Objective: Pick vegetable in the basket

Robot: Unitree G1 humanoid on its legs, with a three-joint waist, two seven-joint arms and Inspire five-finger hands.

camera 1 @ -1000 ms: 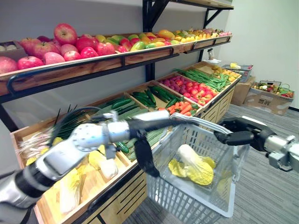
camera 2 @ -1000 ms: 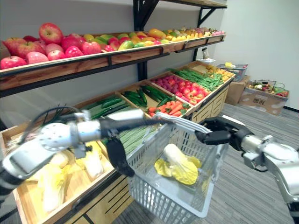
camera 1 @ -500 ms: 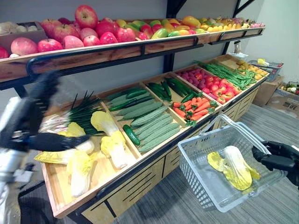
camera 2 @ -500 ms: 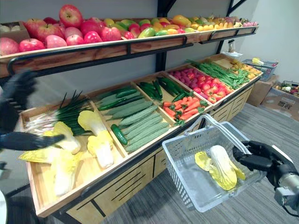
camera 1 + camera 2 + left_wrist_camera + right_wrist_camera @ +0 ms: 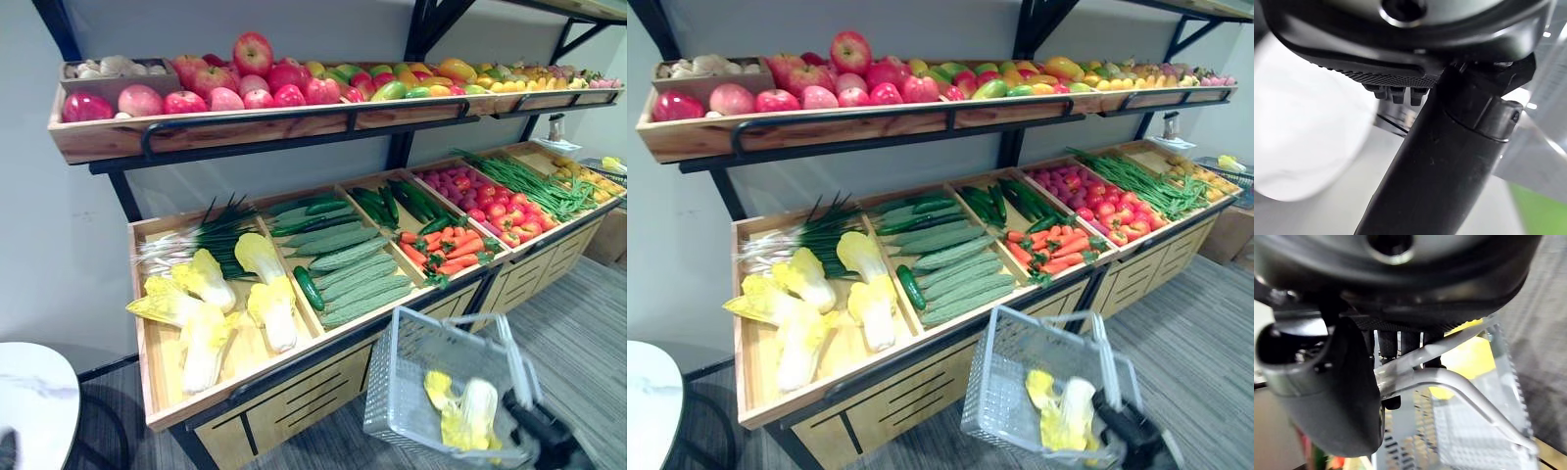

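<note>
A grey plastic basket (image 5: 416, 387) hangs low in front of the wooden produce stand, with a yellow-white napa cabbage (image 5: 462, 419) lying inside. My right hand (image 5: 537, 436) is at the basket's near right side; in the right wrist view its fingers (image 5: 1400, 345) curl over the basket's metal handle (image 5: 1444, 377). More napa cabbages (image 5: 201, 304) lie in the stand's left bin (image 5: 147, 382). In the left wrist view my left hand (image 5: 1449, 147) holds nothing, its thumb stretched out, over a white round surface (image 5: 1303, 132).
The lower stand holds scallions (image 5: 201, 235), cucumbers (image 5: 343, 269), carrots (image 5: 446, 250), red peppers and green beans. Apples (image 5: 240, 83) and other fruit fill the upper shelf. A white round table (image 5: 29, 401) stands at the lower left. Grey carpet (image 5: 588, 323) lies to the right.
The camera has swung, so the stand now sits further off. My left arm has left the eye views. The right hand has lowered the basket toward the lower right.
</note>
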